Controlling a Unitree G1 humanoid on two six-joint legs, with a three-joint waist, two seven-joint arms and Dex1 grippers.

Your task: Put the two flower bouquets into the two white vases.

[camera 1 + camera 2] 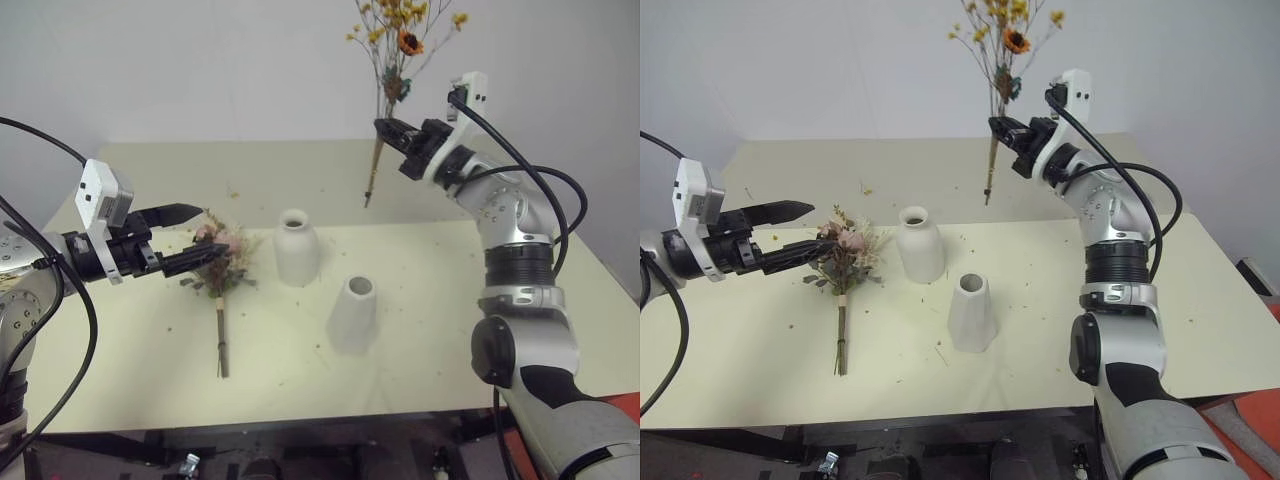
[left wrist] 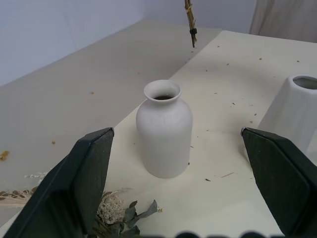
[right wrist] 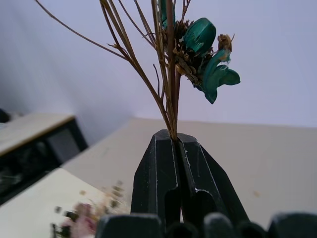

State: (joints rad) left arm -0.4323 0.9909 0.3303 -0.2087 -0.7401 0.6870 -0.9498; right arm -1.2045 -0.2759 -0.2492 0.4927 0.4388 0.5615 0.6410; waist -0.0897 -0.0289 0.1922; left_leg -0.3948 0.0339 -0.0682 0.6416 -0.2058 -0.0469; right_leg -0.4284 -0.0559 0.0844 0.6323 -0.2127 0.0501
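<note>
The yellow sprig (image 1: 392, 60) is clamped upright in the right gripper (image 1: 388, 128) above the table's (image 1: 120, 350) far edge; the left gripper's (image 1: 190, 238) fingers are spread beside the pink bunch (image 1: 220, 265).

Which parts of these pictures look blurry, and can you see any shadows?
Right wrist view: the black fingers and stems are sharp, the pink bunch below is blurred. Left eye view: the cone vase and bottle vase cast soft shadows on the table.

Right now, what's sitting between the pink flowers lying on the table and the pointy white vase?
The bottle-shaped white vase stands between the pink bouquet and the cone vase, set a little farther back, as the left eye view shows.
</note>
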